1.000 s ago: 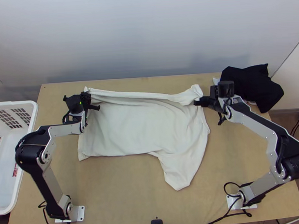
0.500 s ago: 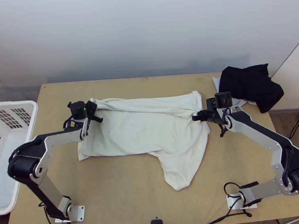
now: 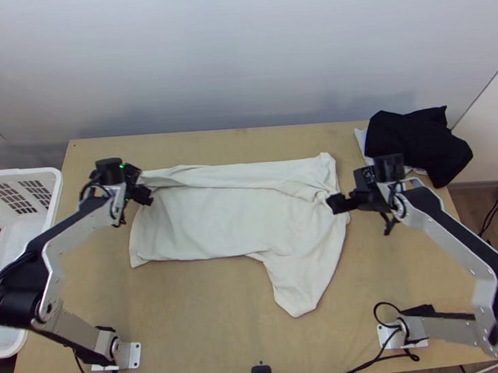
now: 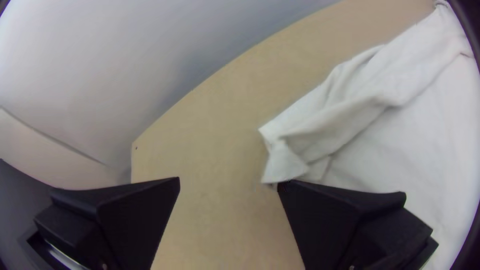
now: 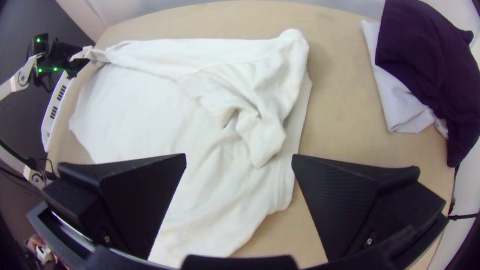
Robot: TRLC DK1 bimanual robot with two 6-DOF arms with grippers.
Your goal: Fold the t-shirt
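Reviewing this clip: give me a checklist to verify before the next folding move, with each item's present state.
1. Left gripper free of cloth: ok, fingers apart.
2. Right gripper free of cloth: ok, fingers apart.
3. White t-shirt's far edge strip turned over: ok, though creased.
4. Near right flap tucked in: not ok, it juts toward the table's near edge.
5. Black cloth apart from the t-shirt: ok.
6. Layers beneath the strip smooth: cannot tell, hidden.

Likely a lab, mounted arms (image 3: 441, 232), trailing cables (image 3: 397, 356)
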